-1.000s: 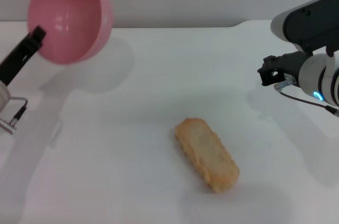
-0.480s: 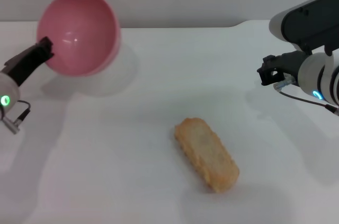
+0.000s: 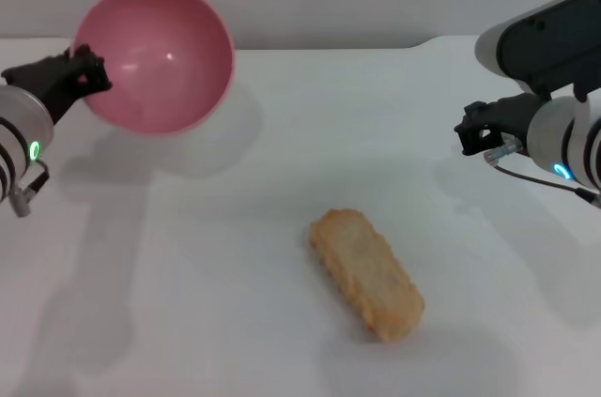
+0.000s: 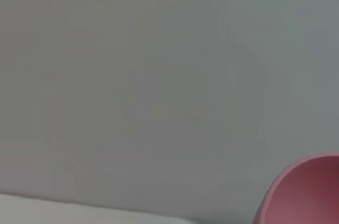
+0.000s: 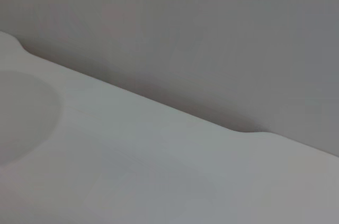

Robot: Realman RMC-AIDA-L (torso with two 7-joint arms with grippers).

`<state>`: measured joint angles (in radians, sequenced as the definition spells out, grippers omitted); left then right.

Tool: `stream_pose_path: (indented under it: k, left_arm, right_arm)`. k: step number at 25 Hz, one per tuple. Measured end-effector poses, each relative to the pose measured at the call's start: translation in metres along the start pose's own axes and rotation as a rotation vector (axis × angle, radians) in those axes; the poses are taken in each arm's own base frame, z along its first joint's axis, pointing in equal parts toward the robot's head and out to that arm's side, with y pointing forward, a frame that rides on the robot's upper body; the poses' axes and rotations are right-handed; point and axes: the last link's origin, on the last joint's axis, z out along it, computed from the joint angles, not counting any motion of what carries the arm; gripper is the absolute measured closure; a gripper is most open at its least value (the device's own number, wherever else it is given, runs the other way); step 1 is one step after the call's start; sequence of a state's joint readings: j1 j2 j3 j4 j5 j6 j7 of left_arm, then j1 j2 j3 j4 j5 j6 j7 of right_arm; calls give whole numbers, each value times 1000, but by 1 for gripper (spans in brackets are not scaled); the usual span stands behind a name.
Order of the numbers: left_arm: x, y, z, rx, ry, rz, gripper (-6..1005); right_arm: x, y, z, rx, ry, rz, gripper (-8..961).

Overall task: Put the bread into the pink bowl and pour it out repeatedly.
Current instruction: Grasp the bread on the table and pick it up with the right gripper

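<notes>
A round, glossy pink plastic bowl (image 3: 155, 57) is held by its rim in my left gripper at the far left of the scene, raised off the white surface and tipped on its side so its empty, smooth inside faces forward. An elongated golden-tan loaf of bread (image 3: 366, 272) with scalloped edges lies flat near the centre, angled from far-left to near-right, well apart from the bowl.
</notes>
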<state>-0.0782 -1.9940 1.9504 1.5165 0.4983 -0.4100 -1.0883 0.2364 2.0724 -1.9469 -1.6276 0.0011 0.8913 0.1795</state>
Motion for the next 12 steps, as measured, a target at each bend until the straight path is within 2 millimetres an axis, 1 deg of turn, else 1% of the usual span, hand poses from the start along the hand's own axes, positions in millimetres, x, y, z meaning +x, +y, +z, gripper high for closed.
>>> stream_pose_path:
  k: [2,3,7,12]
  left_arm:
    - [1,1,-1,10,-24,19,950]
    - [0,7,-3,4,-101,78,950]
    - [-4,11,-2,-22,-182,123,950]
    - [-3,17,-4,-64,-206,134,951]
  right_arm:
    - [0,0,0,-1,0,0,954]
    - [0,0,0,-1,0,0,954]
    - [-2,1,0,-3,-6,-2,950]
    - [-2,2,0,-9,-6,0,943]
